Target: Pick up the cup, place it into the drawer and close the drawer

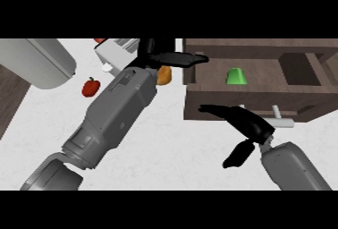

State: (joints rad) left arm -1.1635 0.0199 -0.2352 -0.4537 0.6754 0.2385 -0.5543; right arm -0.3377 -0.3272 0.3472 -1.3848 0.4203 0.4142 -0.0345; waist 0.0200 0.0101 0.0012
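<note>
Look to the upper right of the frame and you find the green cup (pixel 237 76) standing inside the open brown drawer (pixel 218 91), on its wooden floor, touched by neither hand. Your right hand (pixel 246 121) sits just below the drawer's front edge in the right half of the frame, fingers stretched out and spread, one reaching along the drawer front, the thumb hanging down toward the white desk (pixel 171 143); it grips nothing. A pale handle (pixel 280 120) sticks out beside it. Your left hand (pixel 173 58) is at top centre, at the drawer's left rim, fingers extended toward the drawer. Just under it you see an orange object (pixel 164 75), partly hidden. At the upper left lie a red pepper (pixel 90 86) and a grey appliance (pixel 40 60).
</note>
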